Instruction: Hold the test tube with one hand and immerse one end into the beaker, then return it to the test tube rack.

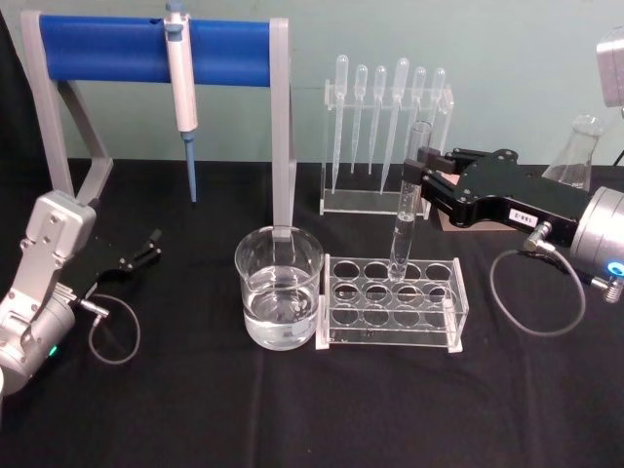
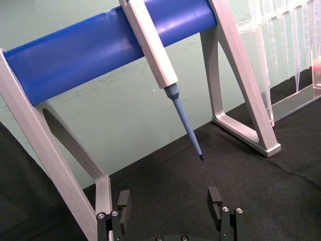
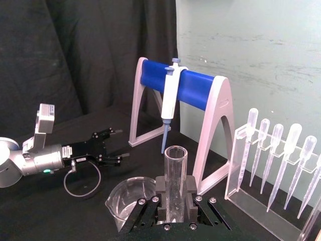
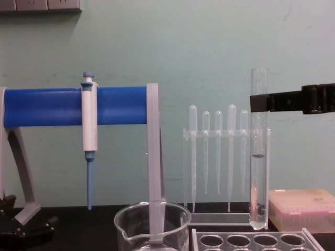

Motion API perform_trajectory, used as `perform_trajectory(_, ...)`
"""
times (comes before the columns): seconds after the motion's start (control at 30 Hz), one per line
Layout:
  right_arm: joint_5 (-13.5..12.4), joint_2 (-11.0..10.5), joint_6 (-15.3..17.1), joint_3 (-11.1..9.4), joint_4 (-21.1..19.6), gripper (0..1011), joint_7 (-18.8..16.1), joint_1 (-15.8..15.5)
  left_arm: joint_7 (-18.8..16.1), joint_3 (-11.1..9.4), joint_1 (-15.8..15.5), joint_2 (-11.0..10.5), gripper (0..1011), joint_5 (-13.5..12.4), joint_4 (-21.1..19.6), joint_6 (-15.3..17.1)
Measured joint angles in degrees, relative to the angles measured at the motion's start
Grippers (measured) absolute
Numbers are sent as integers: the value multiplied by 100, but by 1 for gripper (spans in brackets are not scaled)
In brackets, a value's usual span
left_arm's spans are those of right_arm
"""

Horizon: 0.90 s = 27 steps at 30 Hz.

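Note:
The test tube (image 1: 402, 210) is a slim clear glass tube, held upright near its rim by my right gripper (image 1: 421, 175), which is shut on it. Its rounded bottom (image 4: 258, 222) hangs just above a back hole of the clear rack (image 1: 390, 304). The right wrist view shows the tube (image 3: 175, 173) from the side between the black jaws of the right gripper (image 3: 175, 193). The beaker (image 1: 279, 288), wide and part filled with clear liquid, stands left of the rack and also appears in the chest view (image 4: 152, 227). My left gripper (image 1: 146, 246) rests open at the far left, with nothing between its fingers (image 2: 214, 201).
A white-and-blue pipette (image 1: 181, 88) hangs on a blue-barred stand (image 1: 117, 49) at the back left. A holder of plastic droppers (image 1: 390, 136) stands behind the rack. A glass flask (image 1: 577, 151) and a pink box (image 4: 303, 209) sit at the back right.

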<state>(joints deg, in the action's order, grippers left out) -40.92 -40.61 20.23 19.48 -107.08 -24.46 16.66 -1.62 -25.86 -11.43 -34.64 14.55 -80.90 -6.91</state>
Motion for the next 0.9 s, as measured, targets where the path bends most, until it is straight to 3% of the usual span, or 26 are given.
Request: perform_trajectory(0.9,0,0,0,0,0,224,0,0,0,0,0,0,1000,0,0,0)
